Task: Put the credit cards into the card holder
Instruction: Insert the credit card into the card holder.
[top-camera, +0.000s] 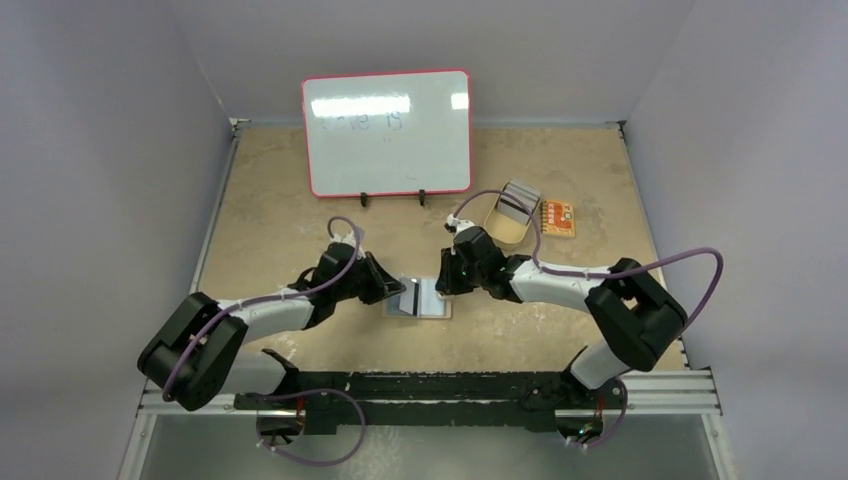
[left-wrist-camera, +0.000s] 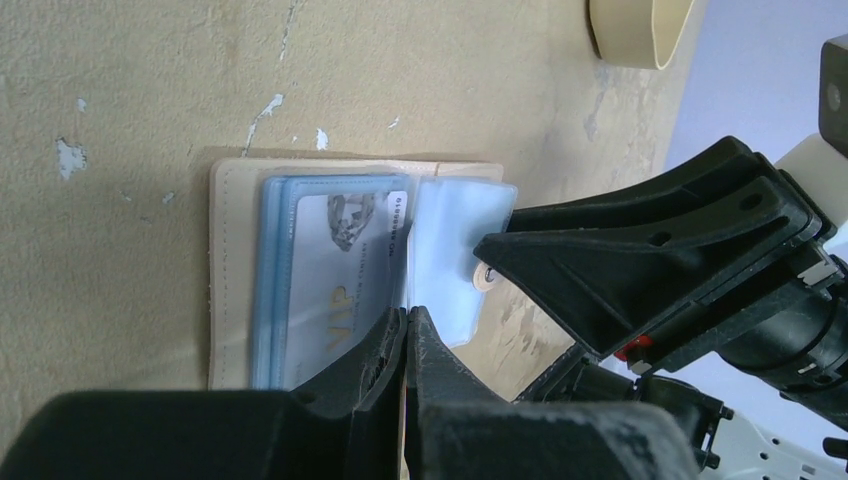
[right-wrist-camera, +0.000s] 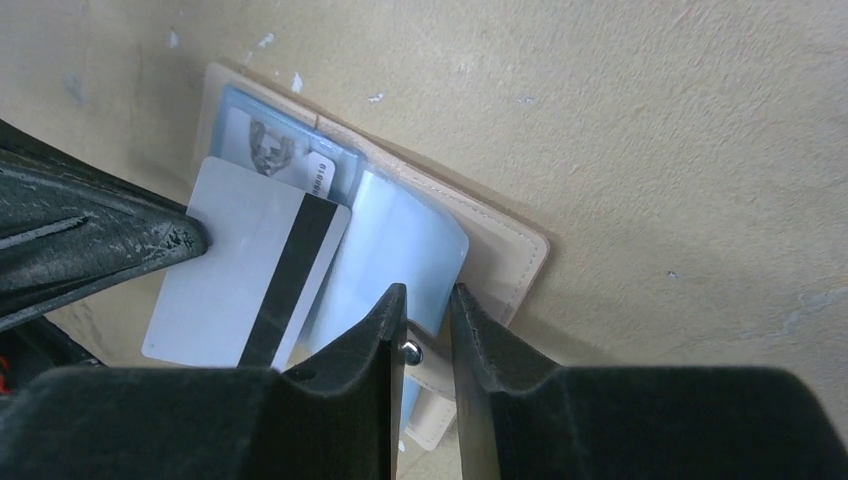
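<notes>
The tan card holder (top-camera: 438, 306) lies open on the table between both arms, its clear sleeves up. In the left wrist view the card holder (left-wrist-camera: 232, 260) has a light VIP card (left-wrist-camera: 340, 265) in a sleeve. My left gripper (left-wrist-camera: 408, 318) is shut on a white credit card with a black stripe (right-wrist-camera: 250, 275), held over the sleeves. My right gripper (right-wrist-camera: 428, 295) stands on the card holder's snap tab (right-wrist-camera: 432, 400), jaws a narrow gap apart, gripping nothing. More credit cards (top-camera: 517, 197) stand in the tan dish (top-camera: 497, 232).
A whiteboard (top-camera: 388, 132) stands at the back. An orange notebook (top-camera: 559, 218) lies right of the dish. The dish rim (left-wrist-camera: 640, 35) shows at the top of the left wrist view. The two grippers are close together over the card holder.
</notes>
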